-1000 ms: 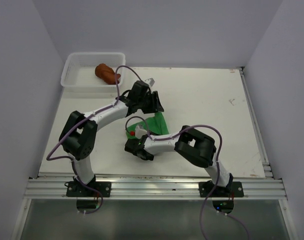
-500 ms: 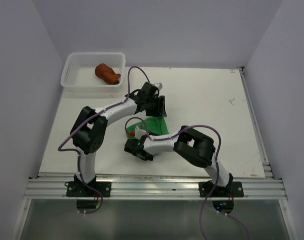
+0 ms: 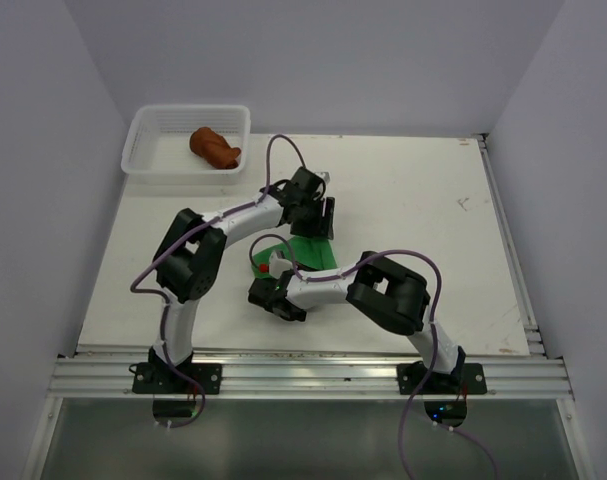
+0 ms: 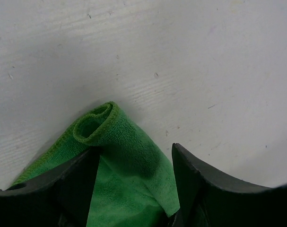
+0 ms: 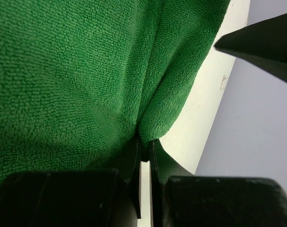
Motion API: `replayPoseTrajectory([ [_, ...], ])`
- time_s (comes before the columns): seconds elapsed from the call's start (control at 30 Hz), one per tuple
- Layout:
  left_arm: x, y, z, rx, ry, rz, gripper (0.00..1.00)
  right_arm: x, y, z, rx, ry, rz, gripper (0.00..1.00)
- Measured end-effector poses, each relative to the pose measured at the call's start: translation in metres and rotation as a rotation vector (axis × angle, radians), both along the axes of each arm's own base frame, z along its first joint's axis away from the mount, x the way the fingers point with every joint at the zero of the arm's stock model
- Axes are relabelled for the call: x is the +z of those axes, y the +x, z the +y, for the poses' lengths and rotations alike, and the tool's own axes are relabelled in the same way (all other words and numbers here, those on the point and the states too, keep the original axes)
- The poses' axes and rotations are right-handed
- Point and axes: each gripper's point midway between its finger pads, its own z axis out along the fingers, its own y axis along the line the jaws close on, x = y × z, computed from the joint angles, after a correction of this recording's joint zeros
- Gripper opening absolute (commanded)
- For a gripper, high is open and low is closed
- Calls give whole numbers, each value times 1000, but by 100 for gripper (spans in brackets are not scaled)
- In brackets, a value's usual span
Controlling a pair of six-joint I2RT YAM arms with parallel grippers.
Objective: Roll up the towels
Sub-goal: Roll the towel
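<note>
The green towel [image 3: 309, 250] is seen lying on the white surface [image 3: 413, 220], and both arms are bent in over it. In the left wrist view its far end is curled into a small loose roll, and flat cloth is spread out behind that roll.

The left pincer [image 3: 321, 217] is set at the far end of the green towel. Its two dark fingers [image 4: 77, 175] are held apart, one on each side of the cloth just behind the roll. Whether they press the cloth cannot be told.

The right pincer [image 3: 269, 268] is placed at the near right corner of the green towel. In the right wrist view its fingers are brought together, and a folded edge of the cloth [image 5: 86, 71] is pinched between their tips [image 5: 144, 156].

The brown towel [image 3: 214, 147] is found well beyond the green towel, to the far left. It is bunched into a short roll and lies inside the white mesh basket [image 3: 143, 140], toward the basket's right side. The basket stands at the far left corner of the surface, well apart from the green towel.
</note>
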Motion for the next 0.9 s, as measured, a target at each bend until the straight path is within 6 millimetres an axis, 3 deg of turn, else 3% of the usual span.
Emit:
replayPoseTrajectory([
  [0.17,-16,-5,2,-7,41,21,63,0,0,0,0,0,0,0],
  [0.4,-18,-2,6,7,64,9,45,0,0,0,-1,1,0,0],
  [0.57,-18,-1,7,15,69,3,39,0,0,0,-1,3,-1,0],
  [0.8,-26,-1,7,33,53,-7,24,-1,-2,-1,5,-3,-11,0],
  [0.9,-26,-1,7,46,38,-16,23,-1,-2,0,7,-3,-14,0],
])
